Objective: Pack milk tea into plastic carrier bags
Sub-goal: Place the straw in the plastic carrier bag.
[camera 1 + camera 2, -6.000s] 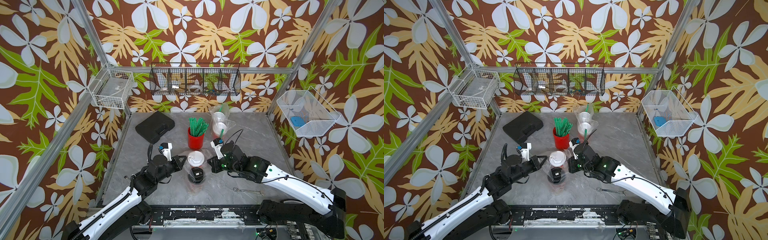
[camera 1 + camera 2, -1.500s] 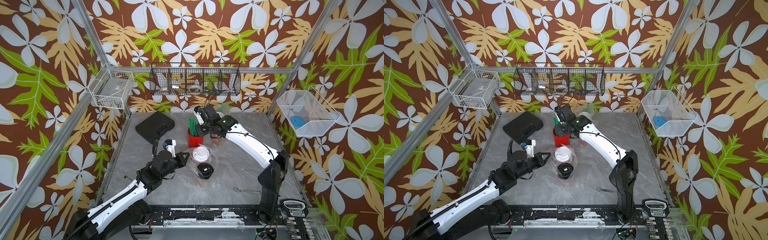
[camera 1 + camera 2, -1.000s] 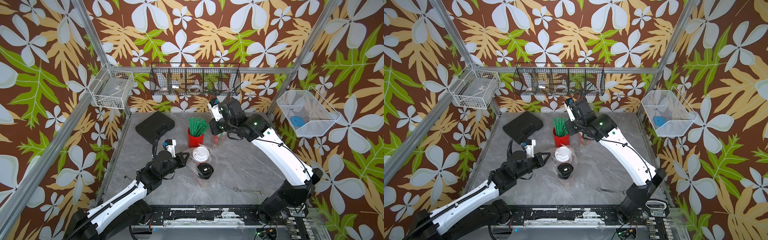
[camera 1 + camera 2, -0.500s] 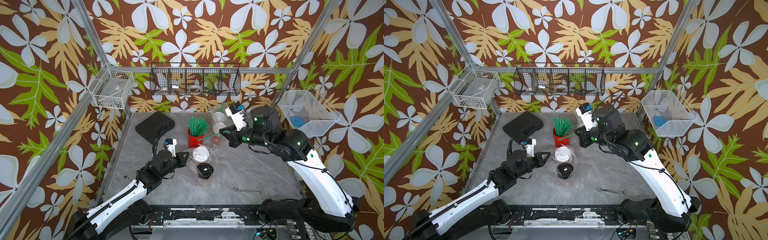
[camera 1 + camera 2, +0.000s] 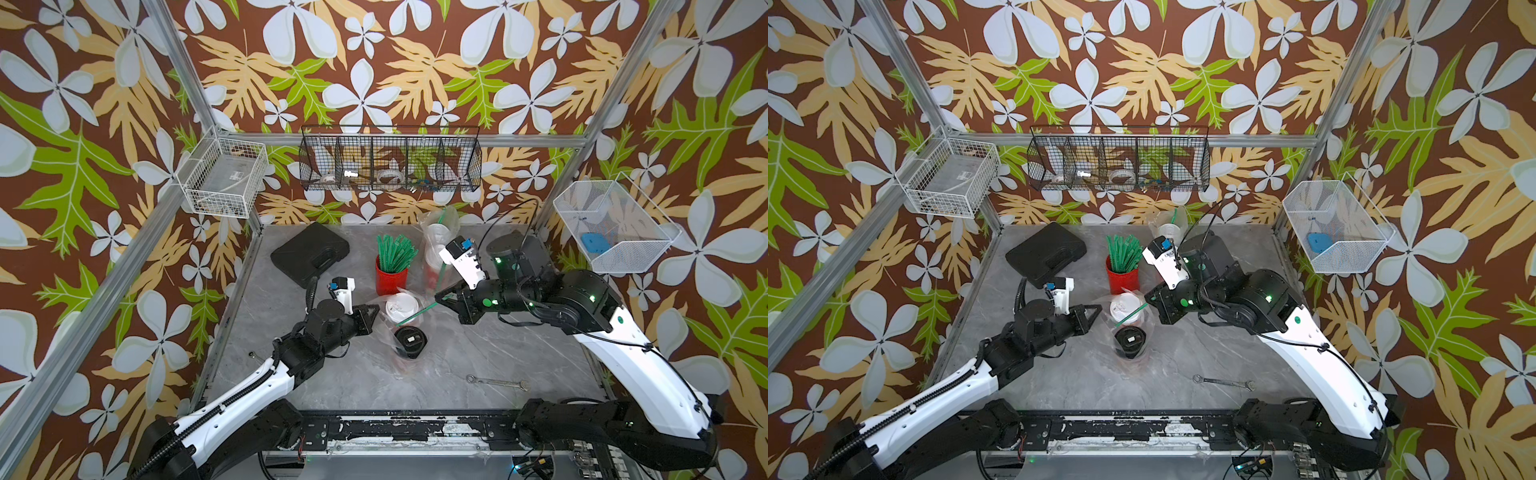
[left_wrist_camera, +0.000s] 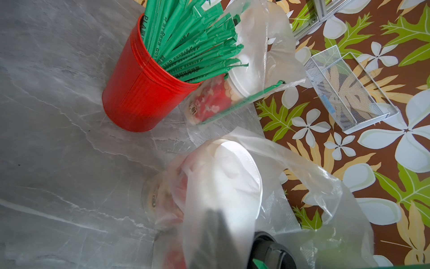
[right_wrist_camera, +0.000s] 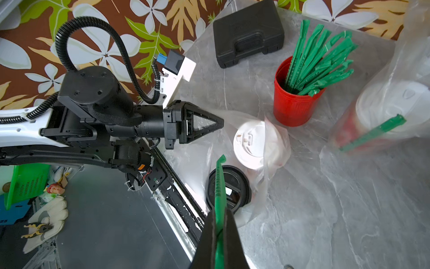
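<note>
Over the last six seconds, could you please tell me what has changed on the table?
The right arm reached back to the red pot, took hold of one green straw and carried it forward over the front bag. The left arm kept its jaws shut on that bag; case and wrench stayed.

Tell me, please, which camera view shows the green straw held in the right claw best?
The right wrist view: the straw fills the foreground, pinched in the shut right claw. In both top views the straw is small and thin. The left wrist view catches only a green sliver at its edge.
</note>
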You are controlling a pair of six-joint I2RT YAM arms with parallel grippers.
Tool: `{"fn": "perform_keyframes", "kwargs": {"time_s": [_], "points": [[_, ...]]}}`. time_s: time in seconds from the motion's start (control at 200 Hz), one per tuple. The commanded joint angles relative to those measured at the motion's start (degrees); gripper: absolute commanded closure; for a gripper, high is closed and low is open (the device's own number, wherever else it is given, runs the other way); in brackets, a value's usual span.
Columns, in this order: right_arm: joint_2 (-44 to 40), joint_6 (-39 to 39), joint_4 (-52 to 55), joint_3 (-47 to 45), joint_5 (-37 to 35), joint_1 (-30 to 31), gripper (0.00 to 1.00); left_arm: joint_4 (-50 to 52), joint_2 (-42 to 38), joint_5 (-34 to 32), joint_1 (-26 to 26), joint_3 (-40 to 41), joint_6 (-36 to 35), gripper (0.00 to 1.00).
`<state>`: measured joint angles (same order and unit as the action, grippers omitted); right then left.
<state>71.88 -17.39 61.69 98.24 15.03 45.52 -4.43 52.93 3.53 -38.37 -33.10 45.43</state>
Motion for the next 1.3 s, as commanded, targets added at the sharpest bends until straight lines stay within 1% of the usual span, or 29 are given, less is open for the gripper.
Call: {"fn": "perform_keyframes", "kwargs": {"time_s": [0.0, 0.175, 0.325, 0.536, 0.706, 0.746, 0.886, 0.991, 1.291], "points": [[0.0, -0.2, 2.1, -0.2, 0.5, 0.2, 1.00, -1.1, -0.4, 0.3, 0.0, 0.1, -1.4, 1.00], [0.6, 0.3, 3.3, 0.2, 3.6, 0.1, 1.00, -1.4, -0.4, -0.2, 0.0, -0.3, -1.6, 1.00], [0.7, 0.5, 2.6, -0.7, 7.9, 0.2, 1.00, -1.8, -0.2, -0.3, 0.0, -0.5, -1.8, 1.00], [1.9, 1.5, 4.8, -0.7, 8.9, 0.3, 1.00, -3.2, -0.1, -0.1, 0.0, -0.7, -1.9, 1.00], [3.5, 2.3, 8.2, 2.4, 2.5, 0.4, 1.00, -4.2, -0.2, 0.9, 0.0, -0.3, -1.6, 1.00], [3.4, 2.3, 8.0, 2.7, 1.9, 0.3, 1.00, -4.2, -0.3, 0.8, 0.0, -0.2, -1.6, 1.00], [3.3, 2.6, 6.2, 2.1, 6.5, 0.3, 1.00, -4.3, -0.5, 0.7, 0.0, -0.3, -1.6, 1.00], [4.3, 3.3, 6.9, 2.2, 8.8, 0.4, 1.00, -4.3, -0.3, 0.8, 0.0, -0.5, -1.8, 1.00], [7.4, 6.3, 11.1, 6.1, 9.9, 2.6, 1.00, -5.3, 0.8, 1.6, 0.0, -0.6, -1.7, 1.00]]}}
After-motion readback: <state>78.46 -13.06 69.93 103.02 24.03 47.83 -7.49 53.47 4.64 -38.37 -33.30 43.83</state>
